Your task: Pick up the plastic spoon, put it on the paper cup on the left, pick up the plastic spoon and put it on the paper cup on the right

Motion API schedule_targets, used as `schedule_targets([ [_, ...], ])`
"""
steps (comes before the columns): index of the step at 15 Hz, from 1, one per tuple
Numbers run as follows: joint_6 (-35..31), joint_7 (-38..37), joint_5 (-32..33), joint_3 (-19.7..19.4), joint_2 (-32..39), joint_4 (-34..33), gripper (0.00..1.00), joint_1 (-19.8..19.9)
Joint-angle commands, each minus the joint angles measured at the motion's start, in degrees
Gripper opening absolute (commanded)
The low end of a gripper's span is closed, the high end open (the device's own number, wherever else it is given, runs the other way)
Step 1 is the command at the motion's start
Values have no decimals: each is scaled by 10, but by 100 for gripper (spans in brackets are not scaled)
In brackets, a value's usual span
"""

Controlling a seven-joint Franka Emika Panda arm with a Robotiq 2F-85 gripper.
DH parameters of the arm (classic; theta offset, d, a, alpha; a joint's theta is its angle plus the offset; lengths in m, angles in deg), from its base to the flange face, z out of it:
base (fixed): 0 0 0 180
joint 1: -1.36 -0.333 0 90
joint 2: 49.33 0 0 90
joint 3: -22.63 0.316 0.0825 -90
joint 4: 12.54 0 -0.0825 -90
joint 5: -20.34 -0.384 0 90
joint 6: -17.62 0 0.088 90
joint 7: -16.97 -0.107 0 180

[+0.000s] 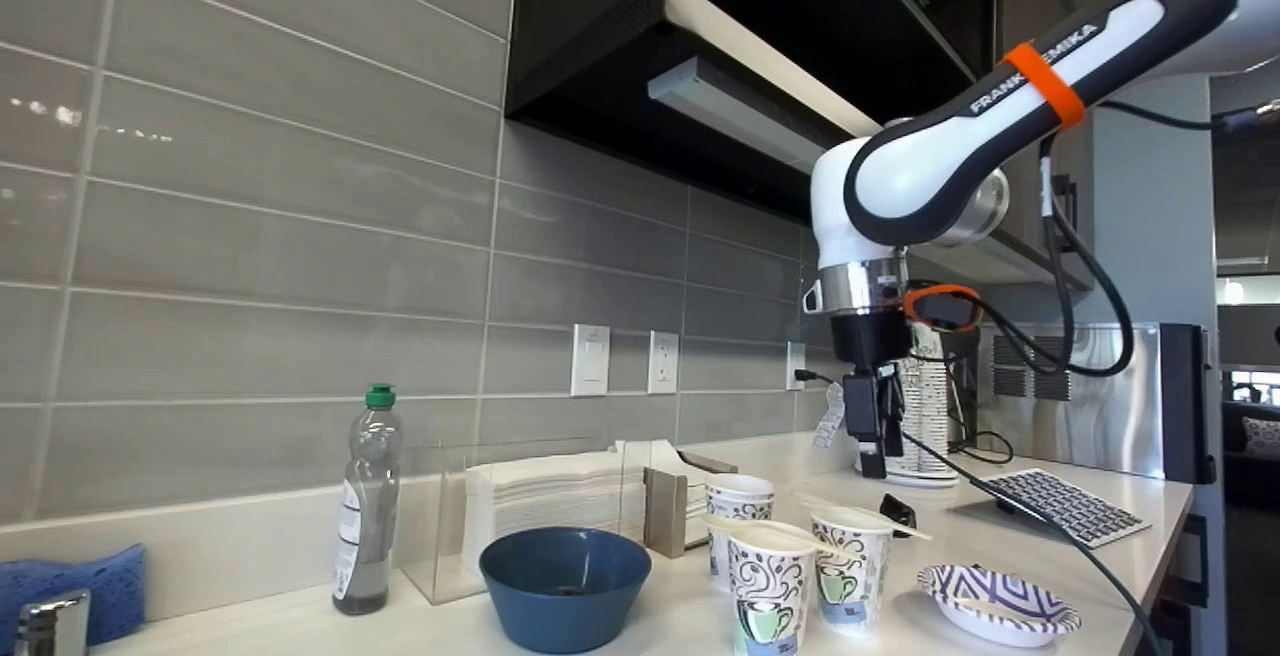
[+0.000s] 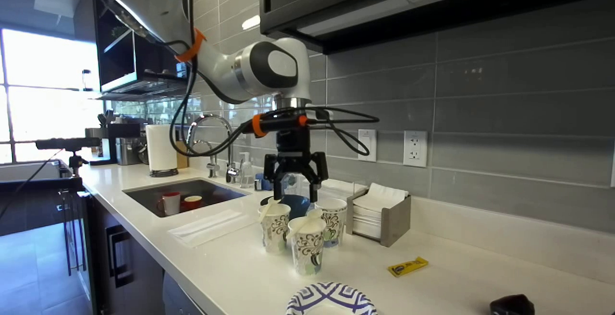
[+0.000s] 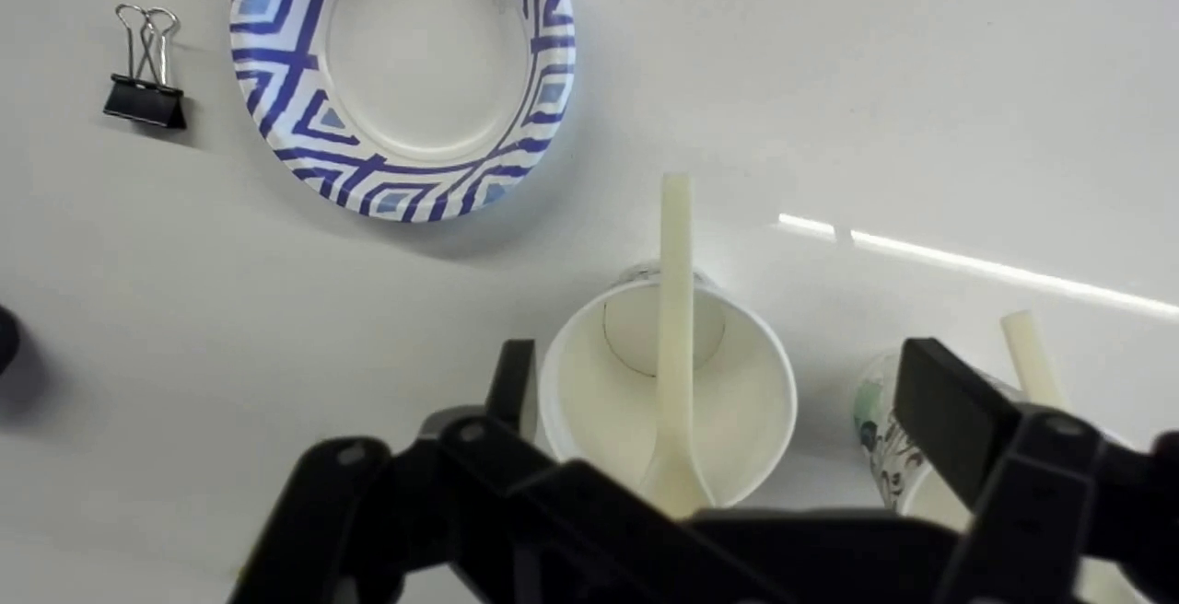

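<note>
Three patterned paper cups stand close together on the counter. A pale plastic spoon (image 3: pixel 675 337) lies across the rim of the cup nearest the plate (image 3: pixel 774 438); this cup also shows in both exterior views (image 1: pixel 850 586) (image 2: pixel 307 252). Another plastic spoon (image 1: pixel 775 534) lies across a second cup (image 1: pixel 770 591), which is partly behind a finger in the wrist view (image 3: pixel 893 443). A third cup (image 2: pixel 334 224) near the napkins shows no spoon; it is out of view in the wrist view. My gripper (image 3: pixel 723 388) is open and empty above the cups, fingers pointing down (image 2: pixel 295 197).
A paper plate (image 3: pixel 543 79) lies beside the cups. A blue bowl (image 1: pixel 565 586) and a napkin holder (image 2: pixel 396 216) stand near the wall. A yellow packet (image 2: pixel 407 267) and a binder clip (image 3: pixel 145 102) lie on the counter. A cabinet (image 1: pixel 590 46) hangs overhead.
</note>
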State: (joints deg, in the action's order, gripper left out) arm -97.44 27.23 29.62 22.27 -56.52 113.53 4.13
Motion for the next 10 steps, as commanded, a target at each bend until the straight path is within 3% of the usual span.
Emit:
schedule_targets([
  [1,-26,-3,-22,-2,-121,91,100,-15],
  [10,-128,-60,-80,10,-343,260,100,-50],
])
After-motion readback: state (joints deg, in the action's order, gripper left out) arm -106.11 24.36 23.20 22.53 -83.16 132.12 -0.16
